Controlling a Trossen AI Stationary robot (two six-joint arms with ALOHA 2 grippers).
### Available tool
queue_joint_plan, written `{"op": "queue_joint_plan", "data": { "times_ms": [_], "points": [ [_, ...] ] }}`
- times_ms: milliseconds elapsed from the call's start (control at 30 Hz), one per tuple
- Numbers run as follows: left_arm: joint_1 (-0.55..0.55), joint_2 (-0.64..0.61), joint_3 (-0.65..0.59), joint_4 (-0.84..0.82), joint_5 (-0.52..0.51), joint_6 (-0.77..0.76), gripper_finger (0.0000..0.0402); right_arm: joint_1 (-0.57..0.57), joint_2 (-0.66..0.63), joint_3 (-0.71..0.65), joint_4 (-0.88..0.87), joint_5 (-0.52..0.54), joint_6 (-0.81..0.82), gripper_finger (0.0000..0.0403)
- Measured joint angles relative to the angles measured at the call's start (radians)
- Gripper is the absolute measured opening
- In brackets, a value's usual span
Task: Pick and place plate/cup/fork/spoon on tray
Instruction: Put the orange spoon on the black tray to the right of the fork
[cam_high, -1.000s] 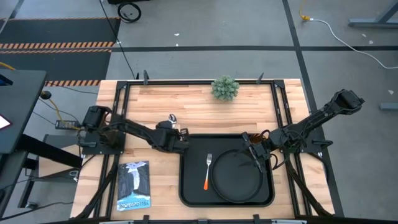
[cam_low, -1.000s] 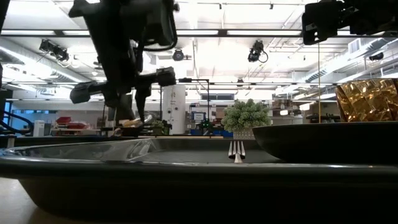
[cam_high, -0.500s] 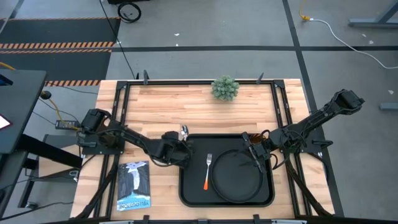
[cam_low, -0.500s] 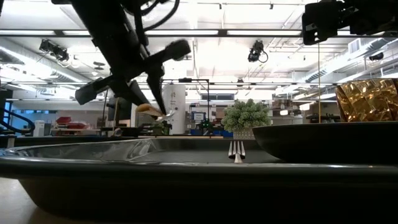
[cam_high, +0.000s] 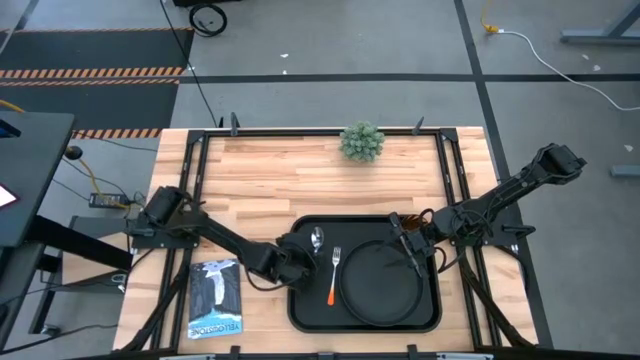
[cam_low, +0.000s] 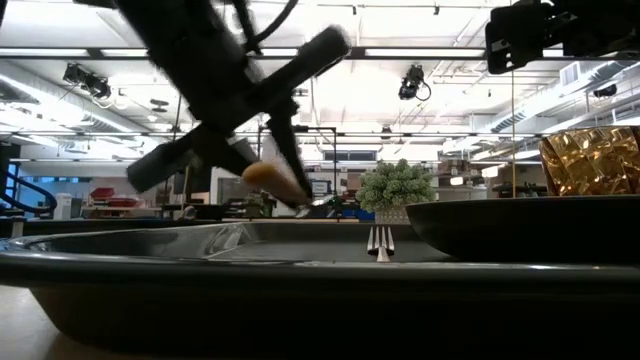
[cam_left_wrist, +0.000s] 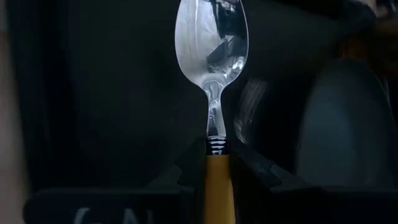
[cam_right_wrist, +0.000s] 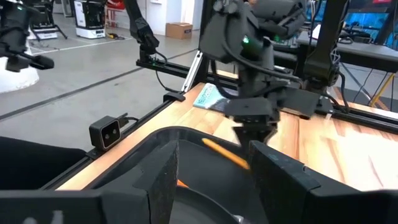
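Left arm reaches from the worktop's (cam_high: 260, 170) left edge diagonally across to the tray's (cam_high: 300, 310) left rim. Left gripper (cam_high: 297, 262) sits at that rim, fingers (cam_left_wrist: 186, 168) pinching the spoon (cam_high: 317, 239) by its orange handle just below the metal neck. Spoon bowl points out over the tray's upper-left part, above the tray floor. Low view shows the spoon tilted, bowl end lower, clear of the tray surface.

Fork (cam_high: 334, 275) lies flat on the tray, just left of the plate (cam_high: 380, 280), tines toward the tray's far edge, orange handle toward the near edge. Spoon bowl is just beside the fork tines, apart from them.

Plate takes up the tray's right half. Cup (cam_low: 592, 160) shows at the tray's far-right side in the low view, behind the plate rim; whether it rests on the tray or on the worktop, cannot tell.

Right arm comes in from the worktop's right edge, elbow raised, right gripper (cam_high: 412, 244) over the plate's upper-right rim. Its fingers (cam_right_wrist: 163, 171) are spread, nothing between them.

Off the tray: a small green plant (cam_high: 361, 141) near the worktop's far edge, well apart from the tray, and a booklet (cam_high: 214, 297) left of the tray near the left arm.
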Motion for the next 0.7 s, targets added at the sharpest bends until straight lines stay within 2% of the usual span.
{"op": "queue_joint_plan", "data": {
  "times_ms": [133, 300, 433, 700],
  "points": [
    [0.0, 0.038, 0.085, -0.038, 0.034, 0.031, 0.0065, 0.0, 0.0, 0.0, 0.004, 0.0, -0.002, 0.0201],
    [0.001, 0.098, 0.213, -0.168, 0.05, 0.033, 0.0062, 0.009, 0.001, 0.0, 0.001, -0.001, 0.001, 0.0201],
    [0.001, 0.155, 0.308, -0.267, 0.101, 0.045, 0.0061, 0.012, 0.001, 0.0, 0.002, 0.0, -0.002, 0.0201],
    [-0.02, 0.181, 0.346, -0.352, 0.132, -0.015, 0.0062, 0.012, 0.001, 0.0, 0.002, 0.0, 0.0, 0.0201]
  ]
}}
